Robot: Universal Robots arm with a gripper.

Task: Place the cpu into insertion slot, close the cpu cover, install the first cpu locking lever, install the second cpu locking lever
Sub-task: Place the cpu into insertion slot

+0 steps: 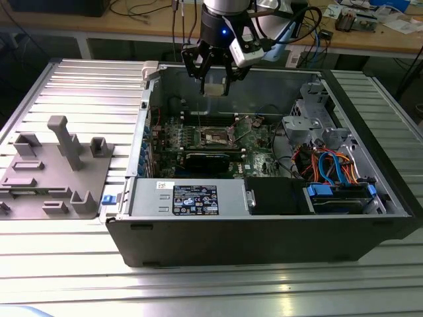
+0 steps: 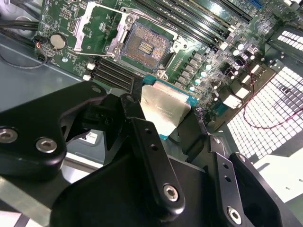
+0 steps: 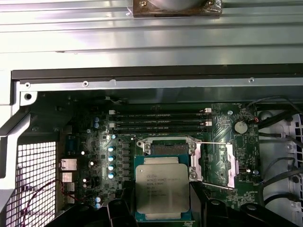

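The cpu (image 3: pixel 162 189) is pinched by its opposite edges between the black fingers (image 2: pixel 142 137) of the gripper (image 1: pixel 215 82). The jaws are clenched on it, with its dull silver top facing up toward the wrist and a teal border showing round the edge in both wrist views. It hangs in the air, touching nothing but the finger pads, well above the green board inside the open computer case (image 1: pixel 264 244). Below the jaws lies the insertion slot (image 2: pixel 144 45) — uncovered, its dark pin field bare inside a bright metal rim. In the first wrist view the held chip hides part of the slot's near side. Just beside the slot, off to one side of the jaws, the cpu cover (image 3: pixel 222 163) is swung open, its square window framing green board rather than the socket. Beyond the slot, farther from the jaws, run the long black memory slots (image 3: pixel 161 123). Outside the case, on the exterior view's left, a grey fixture (image 1: pixel 59 165) sits on the ribbed metal table (image 1: pixel 66 277).
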